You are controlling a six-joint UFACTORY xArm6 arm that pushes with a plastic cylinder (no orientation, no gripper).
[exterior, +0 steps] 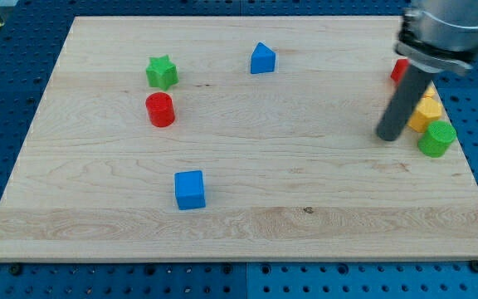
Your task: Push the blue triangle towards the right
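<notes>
The blue triangle (262, 59) lies near the view's top, a little right of the middle of the wooden board (239, 224). My tip (387, 137) is on the board at the view's right, far to the right of and below the blue triangle. It stands just left of a yellow block (426, 112) and a green block (436, 139), not touching the blue triangle.
A green star (162, 72) and a red cylinder (160, 109) lie at the view's upper left. A blue cube (190, 189) lies lower left of centre. A red block (399, 71) is partly hidden behind the rod at the right edge.
</notes>
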